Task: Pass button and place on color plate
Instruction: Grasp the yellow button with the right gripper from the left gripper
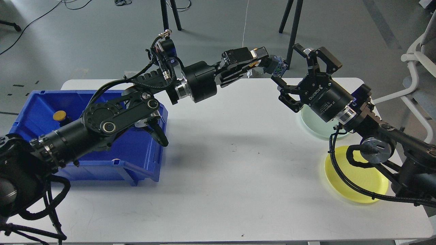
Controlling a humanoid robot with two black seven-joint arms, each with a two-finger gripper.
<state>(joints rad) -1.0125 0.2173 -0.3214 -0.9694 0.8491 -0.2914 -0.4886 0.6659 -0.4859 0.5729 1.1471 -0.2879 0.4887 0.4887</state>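
Observation:
My left gripper (260, 61) is shut on a yellow-capped button (275, 66) and holds it high over the table's far edge, its blue body pointing right. My right gripper (296, 66) is open, its fingers spread just right of the button and not closed on it. The yellow plate (354, 190) lies at the right front, partly hidden by my right arm. The pale green plate (310, 127) lies behind it, mostly hidden by my right wrist.
A blue bin (136, 153) stands at the left of the white table (231, 190), largely covered by my left arm; a yellow button (59, 115) shows inside it. Stand legs rise behind the table.

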